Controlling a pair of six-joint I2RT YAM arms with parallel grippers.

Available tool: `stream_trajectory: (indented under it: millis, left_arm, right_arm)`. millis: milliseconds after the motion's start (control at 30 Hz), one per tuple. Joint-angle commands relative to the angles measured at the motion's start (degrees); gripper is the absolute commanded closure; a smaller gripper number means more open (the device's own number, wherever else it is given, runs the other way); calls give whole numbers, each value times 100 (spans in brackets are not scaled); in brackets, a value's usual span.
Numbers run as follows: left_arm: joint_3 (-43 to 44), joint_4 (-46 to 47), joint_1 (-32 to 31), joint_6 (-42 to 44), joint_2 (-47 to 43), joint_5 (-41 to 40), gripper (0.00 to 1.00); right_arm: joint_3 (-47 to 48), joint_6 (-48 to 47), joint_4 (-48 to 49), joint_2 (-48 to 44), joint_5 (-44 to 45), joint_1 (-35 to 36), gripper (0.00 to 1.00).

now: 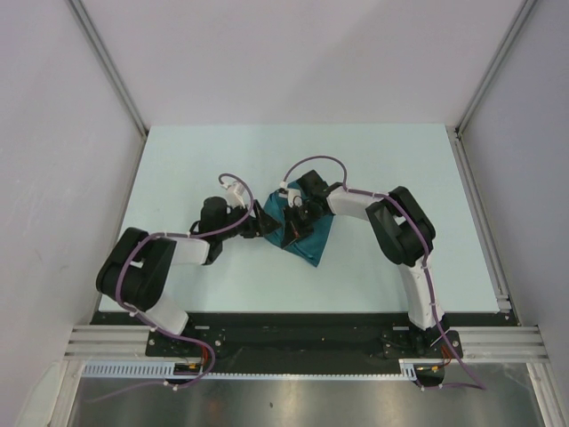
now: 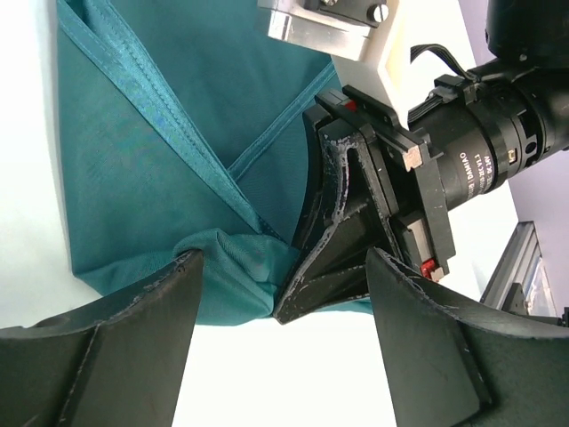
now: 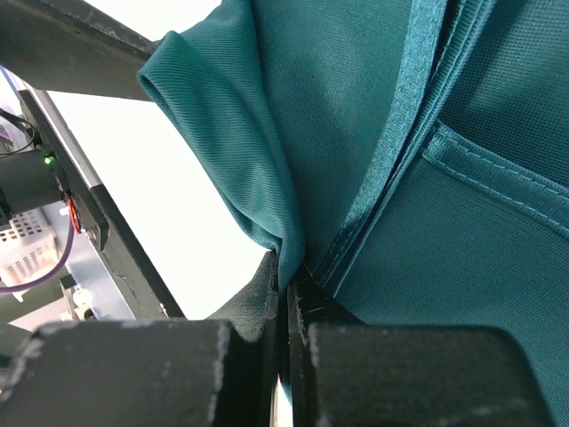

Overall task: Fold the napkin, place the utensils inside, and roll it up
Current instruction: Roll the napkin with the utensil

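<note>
Right gripper [image 3: 286,277] pinching napkin [image 3: 373,133], left gripper [image 2: 284,267] wide

My R fingers are pressed together on a fold of the teal cloth — it bunches up out of the closed tips, hemmed edges layered alongside. My L jaws stand spread w/ nothing gripped, framing the napkin's bunched corner and the R fingertips close in. Napkin lies rumpled near the middle of the table [image 1: 400,160], betw. both wrists — part of it hidden under them.
</note>
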Motion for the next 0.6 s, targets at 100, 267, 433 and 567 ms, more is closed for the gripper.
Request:
stream_trajectory:
  millis: [100, 267, 433, 567]
  left_arm:
    - [48, 138, 53, 294, 150, -53, 22]
    - [21, 155, 53, 383, 299, -159, 22]
    - [83, 41, 53, 251, 510, -308, 23]
    - [109, -362, 53, 233, 554, -677, 23]
  right_arm:
    - [120, 117, -154, 308, 322, -94, 100]
    - [146, 196, -154, 344, 296, -112, 100]
    - [129, 258, -119, 265, 287, -138, 89]
    - [85, 320, -14, 212, 226, -164, 73]
